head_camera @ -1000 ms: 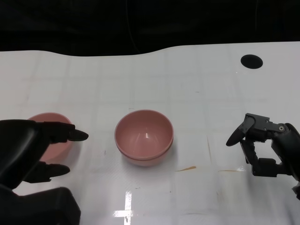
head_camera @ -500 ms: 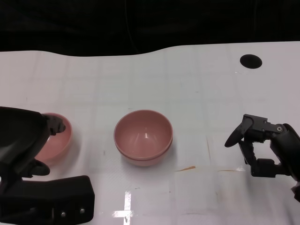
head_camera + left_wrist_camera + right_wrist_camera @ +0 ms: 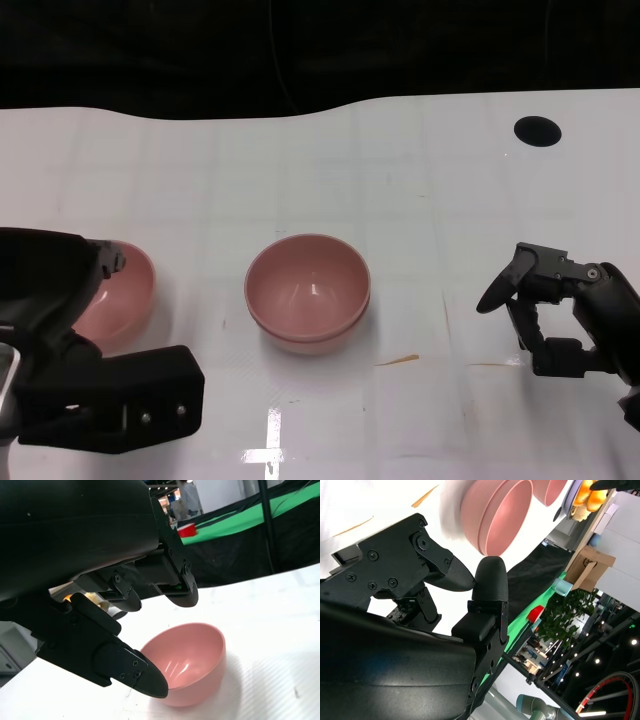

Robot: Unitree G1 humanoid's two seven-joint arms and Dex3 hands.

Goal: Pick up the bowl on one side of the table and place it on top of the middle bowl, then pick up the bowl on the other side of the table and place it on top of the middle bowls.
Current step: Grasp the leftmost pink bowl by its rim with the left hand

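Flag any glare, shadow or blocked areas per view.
Head view: glare streak on the table; left hand covers part of the side bowl. Left wrist view: bowl sharp, soft shadow beside it. Right wrist view: right hand fills most of the frame.

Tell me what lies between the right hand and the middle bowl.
Only bare white table with a small orange streak, between the right hand and the middle bowl, seen in the head view.

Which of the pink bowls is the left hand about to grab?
The pink bowl at the table's left, half hidden behind the left hand; its fingers are still above the rim. The middle bowl stands apart, untouched.
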